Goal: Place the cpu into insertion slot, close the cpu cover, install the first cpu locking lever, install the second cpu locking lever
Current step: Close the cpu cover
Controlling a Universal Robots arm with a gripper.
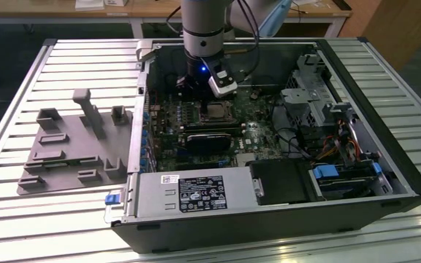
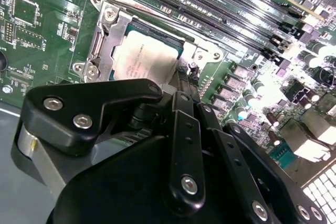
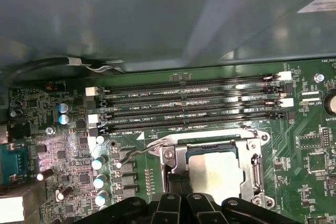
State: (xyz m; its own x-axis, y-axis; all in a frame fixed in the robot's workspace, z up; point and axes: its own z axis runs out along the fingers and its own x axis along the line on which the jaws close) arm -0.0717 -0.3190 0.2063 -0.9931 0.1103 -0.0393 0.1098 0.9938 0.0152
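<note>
We judge lever installation in hand: the cpu [image 3: 215,174] lies under the closed cpu cover [image 3: 251,167], with the gripper [image 3: 179,183] at its edge. Jaws are shut. Lever engagement calls for precise alignment.

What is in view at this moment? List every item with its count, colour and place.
slatted table: one, silver-grey, under everything
computer case: one, black, open, lying on the table
fixture plate: one, grey, at the exterior view's left of the case
power supply: one, silvery, along the case's front edge in the exterior view
drive caddy: one, blue, toward the exterior view's right
motherboard: one, green, on the case floor
memory slots: about eight, black, beside the socket
insertion slot: one, silvery rim, on the motherboard
cpu: one, silver-grey, seated in the slot
cpu cover: one, silvery, framing the cpu
locking lever: one seen, silvery wire, sticking out from the socket
arm: one, grey, reaching into the case
gripper: one, black, shut, at the cover's edge
</note>
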